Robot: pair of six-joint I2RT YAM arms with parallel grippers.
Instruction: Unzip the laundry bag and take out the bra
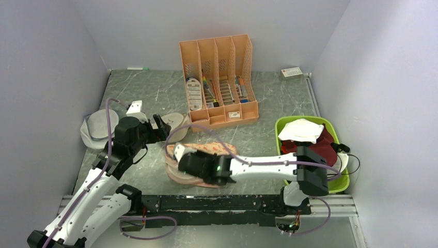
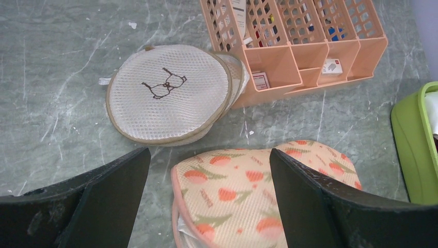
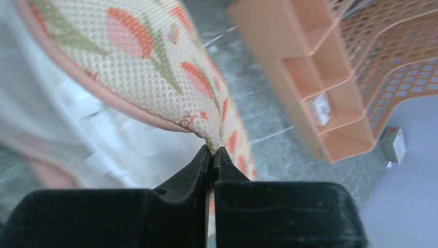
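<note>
The laundry bag (image 1: 219, 149) lies flat in front of the arms, peach-pink with an orange-red tulip print (image 2: 243, 191). My right gripper (image 1: 174, 158) is shut on the edge of its top flap (image 3: 155, 57), the fabric pinched between the fingertips (image 3: 212, 151). The flap is lifted a little, and white material (image 3: 77, 129) shows beneath it; I cannot tell whether that is the bra. My left gripper (image 2: 209, 155) hangs open behind the bag's left end, touching nothing. In the top view the left gripper (image 1: 162, 125) is just behind the bag.
A round beige mesh pouch (image 2: 165, 93) with a drawing lies behind the bag, against a peach desk organizer (image 1: 219, 77). Another pale pouch (image 1: 95, 129) sits at the left wall. A green bin (image 1: 304, 120) with white and red cloth stands at the right.
</note>
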